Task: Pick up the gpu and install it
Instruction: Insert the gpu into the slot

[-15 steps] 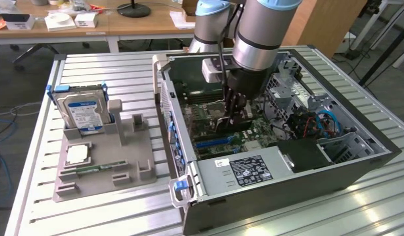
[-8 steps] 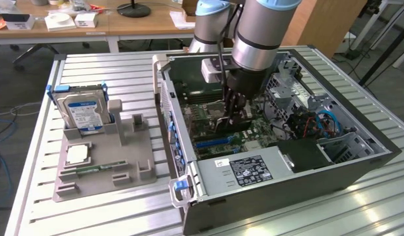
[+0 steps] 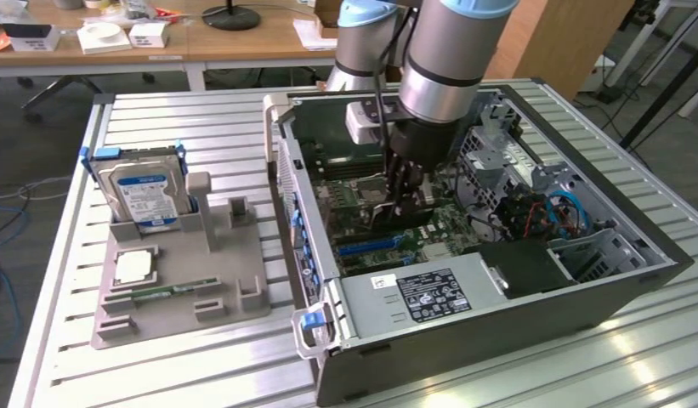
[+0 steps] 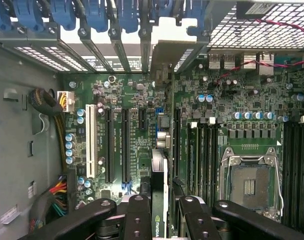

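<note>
My gripper (image 3: 401, 197) is down inside the open computer case (image 3: 621, 293), shut on the gpu (image 3: 400, 218), a dark card held on edge just above the green motherboard (image 3: 377, 255). In the wrist view the gpu (image 4: 159, 170) runs edge-on between my black fingers (image 4: 138, 220), with my gripper (image 4: 164, 217) closed on it. Its metal bracket end reaches toward the case's rear slot openings. The card hangs over the row of expansion slots (image 4: 125, 145), beside a blue-tipped slot. I cannot tell whether it touches the slot.
A grey parts tray (image 3: 173, 297) at the exterior view's left holds a silver hard drive (image 3: 144, 191), a processor chip (image 3: 134, 266) and a green memory stick (image 3: 156, 293). Inside the case are the power supply (image 3: 428, 293), blue cables (image 3: 564, 212) and the CPU socket (image 4: 249, 185).
</note>
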`<action>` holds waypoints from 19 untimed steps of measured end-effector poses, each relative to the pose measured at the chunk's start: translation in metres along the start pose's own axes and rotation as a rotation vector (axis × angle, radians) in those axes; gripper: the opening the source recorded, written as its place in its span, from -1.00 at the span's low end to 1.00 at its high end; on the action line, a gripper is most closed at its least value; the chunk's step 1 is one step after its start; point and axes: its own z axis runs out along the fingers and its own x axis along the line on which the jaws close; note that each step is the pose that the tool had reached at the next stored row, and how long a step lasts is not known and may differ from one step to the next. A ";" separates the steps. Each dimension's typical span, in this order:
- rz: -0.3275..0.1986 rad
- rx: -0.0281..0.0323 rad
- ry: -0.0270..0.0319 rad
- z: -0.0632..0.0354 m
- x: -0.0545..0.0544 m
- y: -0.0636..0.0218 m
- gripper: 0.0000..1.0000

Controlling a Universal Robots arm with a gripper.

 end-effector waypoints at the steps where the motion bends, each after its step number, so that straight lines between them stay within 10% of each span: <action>1: 0.000 0.0000 0.0000 0.0001 0.000 0.0003 -0.47; 19: 0.000 -0.0002 0.0003 0.0005 0.002 0.0039 -0.47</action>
